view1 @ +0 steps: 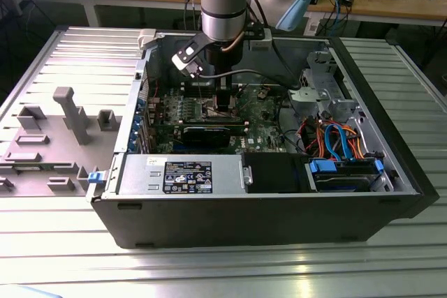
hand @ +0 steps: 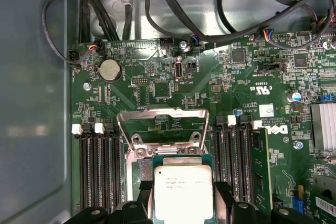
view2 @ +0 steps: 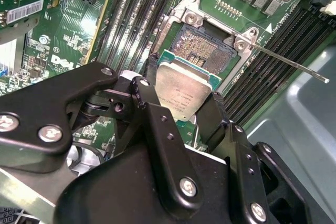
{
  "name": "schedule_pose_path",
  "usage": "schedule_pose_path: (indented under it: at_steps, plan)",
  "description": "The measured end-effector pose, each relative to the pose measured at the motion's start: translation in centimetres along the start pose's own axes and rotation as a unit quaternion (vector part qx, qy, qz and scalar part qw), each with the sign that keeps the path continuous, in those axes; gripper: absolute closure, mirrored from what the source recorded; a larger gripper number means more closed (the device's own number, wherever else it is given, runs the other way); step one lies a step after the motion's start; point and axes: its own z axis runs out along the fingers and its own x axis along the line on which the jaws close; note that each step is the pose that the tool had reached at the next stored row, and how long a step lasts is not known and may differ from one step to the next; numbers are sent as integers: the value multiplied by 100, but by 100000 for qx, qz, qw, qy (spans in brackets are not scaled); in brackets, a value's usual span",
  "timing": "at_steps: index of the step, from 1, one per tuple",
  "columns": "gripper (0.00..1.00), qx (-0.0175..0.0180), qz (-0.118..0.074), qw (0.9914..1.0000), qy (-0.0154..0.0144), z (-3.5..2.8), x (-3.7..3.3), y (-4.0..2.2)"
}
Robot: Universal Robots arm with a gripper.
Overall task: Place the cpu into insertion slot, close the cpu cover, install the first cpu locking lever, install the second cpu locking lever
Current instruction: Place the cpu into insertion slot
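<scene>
Currently the claw [view2: 181, 99] is clamped on the small flat square cpu with a dull silver-grey metal top [hand: 184, 192], its 2 black fingers [view2: 151, 85] pressing opposite edges. The chip hangs just over the square insertion slot with its brownish-gold contact field [view2: 202, 48], partly covering it; whether they touch I cannot tell. The thin silver metal cpu cover frame [hand: 163, 113] stands swung up off the socket. A thin silver lever rod [view2: 289, 62] juts out beside the socket. Around lies the green circuit board [hand: 157, 82], inside an open black computer case [view1: 265, 221] on the ribbed metal surface [view1: 209, 270].
</scene>
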Motion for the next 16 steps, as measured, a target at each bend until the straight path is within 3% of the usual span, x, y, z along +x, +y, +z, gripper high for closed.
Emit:
schedule_pose_path:
  at_steps: [16]
  plan:
    - [45, 4, 0, 100000, 1, 36, -1, -3]
